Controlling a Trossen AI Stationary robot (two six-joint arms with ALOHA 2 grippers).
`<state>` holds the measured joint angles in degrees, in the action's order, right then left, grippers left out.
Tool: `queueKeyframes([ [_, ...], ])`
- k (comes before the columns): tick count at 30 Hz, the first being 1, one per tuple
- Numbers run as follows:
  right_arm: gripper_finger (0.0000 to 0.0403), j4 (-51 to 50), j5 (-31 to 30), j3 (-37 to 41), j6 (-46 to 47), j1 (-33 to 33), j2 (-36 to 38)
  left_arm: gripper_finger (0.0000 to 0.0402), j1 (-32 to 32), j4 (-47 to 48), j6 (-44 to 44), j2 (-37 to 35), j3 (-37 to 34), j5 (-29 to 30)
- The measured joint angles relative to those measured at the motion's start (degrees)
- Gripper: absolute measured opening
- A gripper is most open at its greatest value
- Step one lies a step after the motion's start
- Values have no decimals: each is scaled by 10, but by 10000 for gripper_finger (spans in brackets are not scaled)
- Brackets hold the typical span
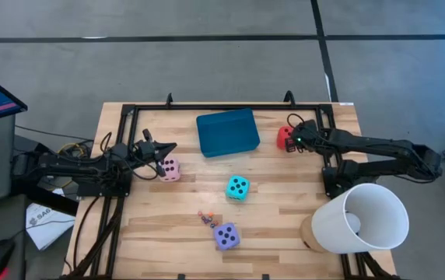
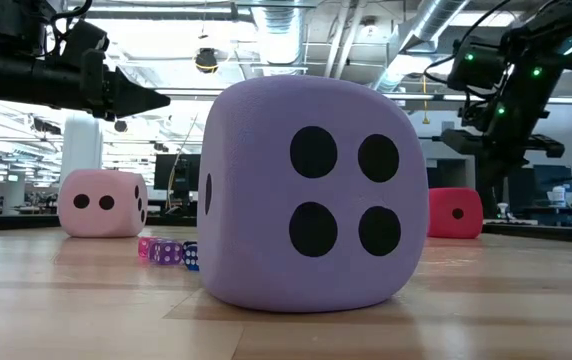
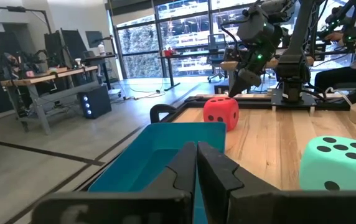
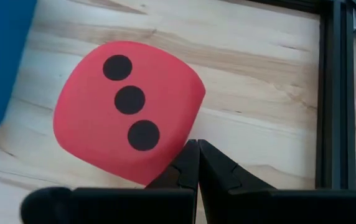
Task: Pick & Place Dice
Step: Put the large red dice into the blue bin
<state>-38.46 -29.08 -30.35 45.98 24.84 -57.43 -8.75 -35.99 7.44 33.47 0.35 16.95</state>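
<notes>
Four dice rest on the wooden table. The pink die (image 1: 170, 169) is at the left, the turquoise die (image 1: 237, 187) in the middle, the purple die (image 1: 226, 236) near the front and the red die (image 1: 285, 138) at the far right. My left gripper (image 1: 169, 148) is shut and empty, above the table just past the pink die (image 2: 101, 203). My right gripper (image 1: 294, 141) is shut and empty. It hovers over the red die's (image 4: 125, 109) right edge, and in the left wrist view its tip (image 3: 245, 79) stands above that die (image 3: 221, 112).
A flat teal tray (image 1: 227, 132) lies at the far middle of the table. Several tiny dice (image 1: 205, 218) lie just beyond the purple die. A large white lamp stands upright at the front right. A black frame (image 1: 230, 106) runs along the table's far edge.
</notes>
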Motion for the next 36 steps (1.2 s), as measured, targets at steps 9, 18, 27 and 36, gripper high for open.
queueKeyframes([
  [9,0,65,7,0,-39,-12,0,6,0,1,0,0,0,0],
  [18,0,83,7,0,-46,-16,0,6,0,2,0,0,0,-2],
  [27,0,75,7,0,-45,-14,0,6,0,3,0,0,0,-1],
  [36,0,76,7,0,-45,-14,0,6,0,4,0,0,0,1],
])
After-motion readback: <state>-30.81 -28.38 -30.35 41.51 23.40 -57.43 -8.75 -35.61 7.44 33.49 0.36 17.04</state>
